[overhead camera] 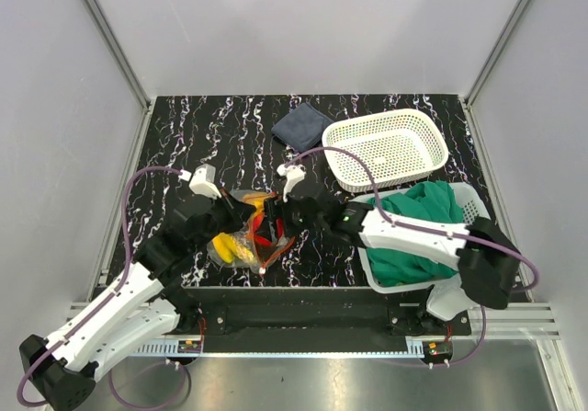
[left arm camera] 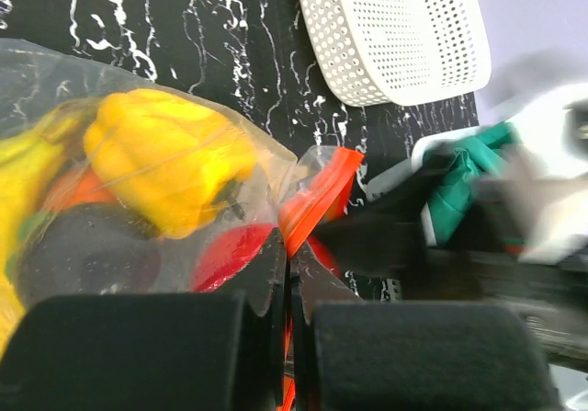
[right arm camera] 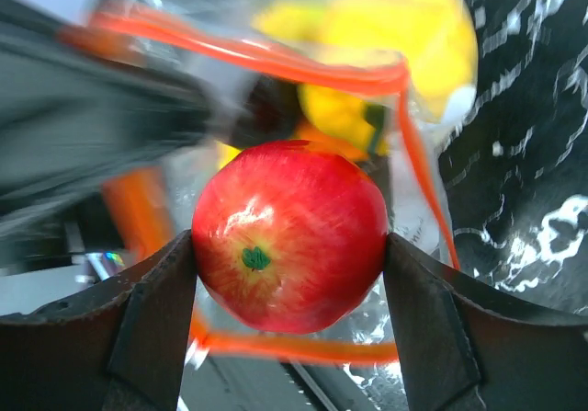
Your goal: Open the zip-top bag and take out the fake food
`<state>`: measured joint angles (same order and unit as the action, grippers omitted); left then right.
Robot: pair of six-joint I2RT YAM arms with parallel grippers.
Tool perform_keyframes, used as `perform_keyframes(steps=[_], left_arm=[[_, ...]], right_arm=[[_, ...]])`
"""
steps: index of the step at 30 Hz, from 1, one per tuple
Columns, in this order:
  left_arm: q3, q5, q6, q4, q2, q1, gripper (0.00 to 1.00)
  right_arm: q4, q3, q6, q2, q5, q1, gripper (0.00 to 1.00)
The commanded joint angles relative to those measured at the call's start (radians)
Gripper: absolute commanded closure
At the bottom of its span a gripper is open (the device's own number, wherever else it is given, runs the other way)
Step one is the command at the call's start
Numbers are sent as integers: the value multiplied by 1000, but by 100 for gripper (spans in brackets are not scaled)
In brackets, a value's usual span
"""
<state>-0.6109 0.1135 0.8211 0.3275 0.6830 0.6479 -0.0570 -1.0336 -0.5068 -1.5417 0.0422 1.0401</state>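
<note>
Bag-opening looked done to me, so this was the pulling-stuff-out step. The zip-top bag [overhead camera: 241,232] lay on the bench [overhead camera: 184,144] close to the near edge, a bit left of the middle, right between the two arms. The left gripper [left arm camera: 289,268] was clamped fully shut on the bag's edge just beside the red-orange zip strip [left arm camera: 322,195], pinning one side of the mouth.

The right gripper [right arm camera: 289,245] had its jaws spread fairly wide but closed onto the red apple [right arm camera: 289,236], one finger touching each side, so a proper hold. The apple sat right at the mouth. In the right wrist view the strip looped above and below it, so I couldn't tell if it had fully cleared the opening.

The rest of the fake food [overhead camera: 234,244] was inside the bag: a yellow pepper piece [left arm camera: 165,154], a dark round fruit [left arm camera: 83,255] and the bananas [overhead camera: 230,248].

My guess for the next move: draw the apple straight back out without snagging the strip, with the left side holding the bag down so it doesn't get dragged along. Then set it on bare bench or maybe in the white basket [overhead camera: 386,149] toward the far right corner, and go back in for the others. The plastic looked glossy, so I'd expect a slip if the squeeze went off-centre.
</note>
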Motion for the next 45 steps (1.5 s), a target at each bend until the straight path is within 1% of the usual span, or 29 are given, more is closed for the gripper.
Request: perform_keyframes(steps=[1,4,8,9,11,12,14,15,17,19,20,22,26,27,29,30,34,36,38,39,44,45], left_arm=[[-29,48,-33,5,-17,1,100],[-41,52,-42,21,-23,1,100],[-55,40,-51,28,-33,1,100],[-58,35,-56,28,-34,1,100],[-64,25,-72,28,-39,1,100],[-66,23,-79,28,-42,1,100],[-67,20,-86,27,-48,1,100],[-67,20,-88,27,-51,1,100],[-69,14,-92,25,-54,1,100],[-73,9,-94,25,-54,1,100],[-73,5,-94,27,-54,-1,100],[-76,-1,-96,25,-56,-1,100],[-87,-9,-106,27,-48,-1,100],[-90,-9,-108,25,-48,-1,100],[-102,-17,-114,25,-39,-1,100],[-107,-20,-115,25,-37,-1,100],[-116,-29,-120,22,-28,-1,100],[-116,-29,-119,16,-25,-1,100],[-115,-29,-114,12,-22,-1,100],[-116,-31,-112,7,-19,-1,100],[-115,-35,-103,-2,-14,-1,100],[-115,-34,-103,-2,-13,-1,100]], right_arm=[[-29,-58,57,123,-67,-2,72],[-78,-83,93,178,-102,-38,73],[-121,-103,135,224,-97,-172,73],[-125,-108,149,232,-88,-252,73],[-135,-121,172,226,-108,-320,73],[-136,-129,207,215,-116,-375,72],[-141,-158,235,163,-134,-435,71],[-142,-180,257,138,-134,-495,70],[-142,-201,267,62,-122,-550,66],[-141,-227,254,16,-99,-636,65],[-141,-236,251,-27,-73,-659,64],[-139,-270,257,-70,-51,-698,58],[-167,-319,278,-155,-77,-723,43],[-175,-325,283,-159,-90,-727,34],[-178,-327,297,-170,-119,-735,26],[-182,-326,298,-173,-131,-738,19],[-207,-325,289,-173,-163,-743,11],[-240,-332,271,-163,-169,-741,9],[-263,-333,232,-144,-159,-741,1],[-286,-333,220,-137,-128,-741,1],[-345,-322,209,-68,-78,-739,0],[-349,-316,205,-51,-46,-736,0]])
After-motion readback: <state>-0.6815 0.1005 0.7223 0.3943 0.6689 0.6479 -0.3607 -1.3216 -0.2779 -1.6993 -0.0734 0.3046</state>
